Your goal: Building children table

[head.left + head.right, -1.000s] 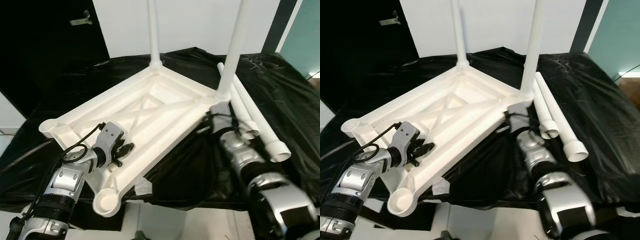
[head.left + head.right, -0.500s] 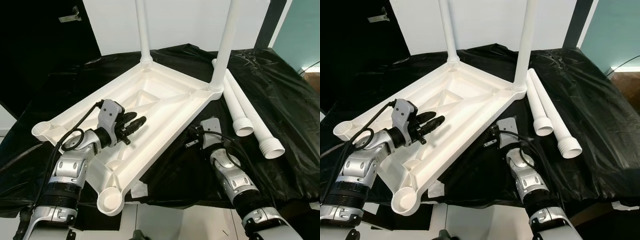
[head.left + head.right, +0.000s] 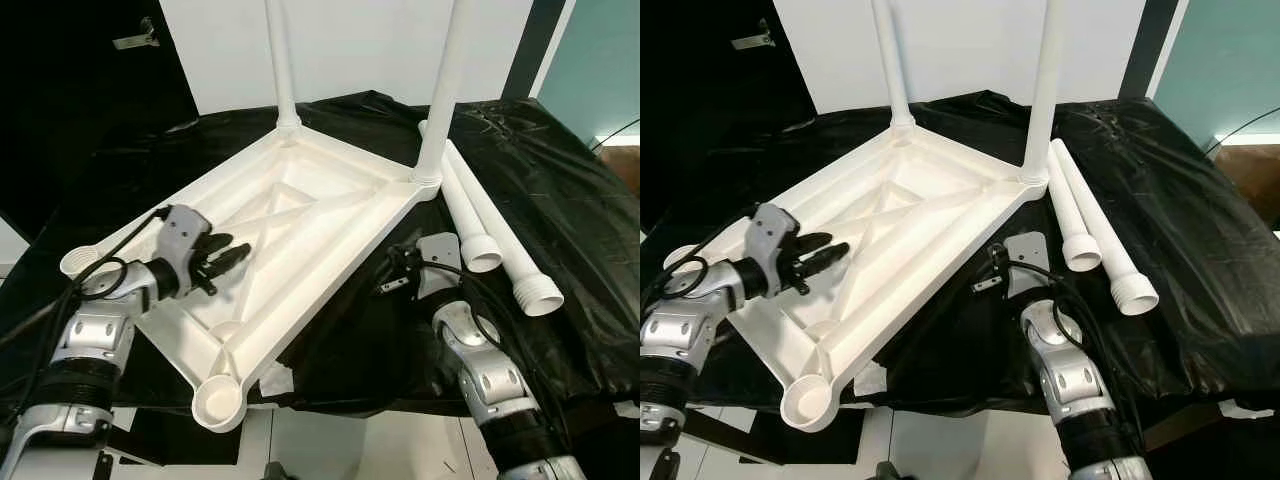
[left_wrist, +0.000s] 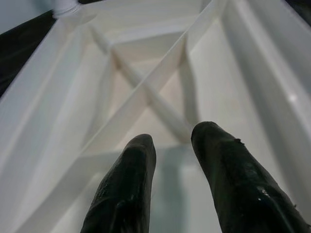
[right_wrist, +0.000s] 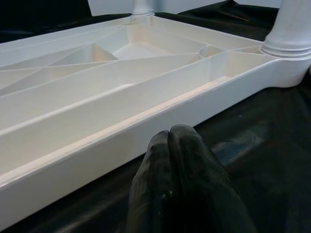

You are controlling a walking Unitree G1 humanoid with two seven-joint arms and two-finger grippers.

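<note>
The white children's table (image 3: 300, 230) lies upside down on the black-covered tabletop (image 3: 560, 200), two legs fitted at its far corners. Two loose legs (image 3: 480, 215) lie just beside it on the robot's right, long axes running away from the robot. Right gripper (image 5: 181, 141), fingers together, is nearer them. Left gripper (image 4: 170, 141), fingers apart and empty, hovers over the ribbed underside.

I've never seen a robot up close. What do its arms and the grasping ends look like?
Both arms are silver metal, built of rounded ribbed segments with black bands. Thin black cables loop along them. The left gripper and the right gripper each carry two long, tapered, glossy black fingers behind a grey wrist block.
</note>
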